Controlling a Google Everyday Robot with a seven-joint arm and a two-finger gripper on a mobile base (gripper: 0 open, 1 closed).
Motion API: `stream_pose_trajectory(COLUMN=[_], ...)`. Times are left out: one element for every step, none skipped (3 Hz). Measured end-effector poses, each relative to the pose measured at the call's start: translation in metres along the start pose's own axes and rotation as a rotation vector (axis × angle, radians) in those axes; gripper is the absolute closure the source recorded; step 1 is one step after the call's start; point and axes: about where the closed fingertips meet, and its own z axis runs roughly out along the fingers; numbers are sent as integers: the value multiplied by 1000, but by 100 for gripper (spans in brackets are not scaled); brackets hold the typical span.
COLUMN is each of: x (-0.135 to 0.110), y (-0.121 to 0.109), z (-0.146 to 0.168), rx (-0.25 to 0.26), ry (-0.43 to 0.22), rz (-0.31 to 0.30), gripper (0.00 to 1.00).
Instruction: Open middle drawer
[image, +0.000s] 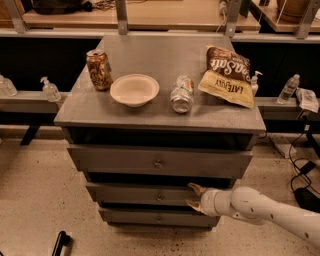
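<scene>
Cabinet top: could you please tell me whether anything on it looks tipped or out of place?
The silver can lies on its side beside the bowl; the gripper sits open at the middle drawer.

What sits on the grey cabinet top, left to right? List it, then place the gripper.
Brown soda can, cream round bowl, silver soda can lying down, brown-and-yellow chip bag. The gripper, jaws apart, is lower, before the grey middle drawer, right of its knob.

Cabinet top (150, 112): can (99, 69), bowl (134, 90), second can lying flat, chip bag (226, 76). Gripper (193, 196), fingers (196, 188) spread, at middle drawer (135, 192).
</scene>
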Motion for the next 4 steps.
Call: stream_pose_trajectory(x=[-2, -2, -2, -3], y=[-1, -2, -2, -3], z=[-2, -2, -3, -4], rx=[0, 0, 0, 0], ry=[0, 0, 0, 0], rz=[0, 0, 0, 0], gripper=[68, 68, 67, 63])
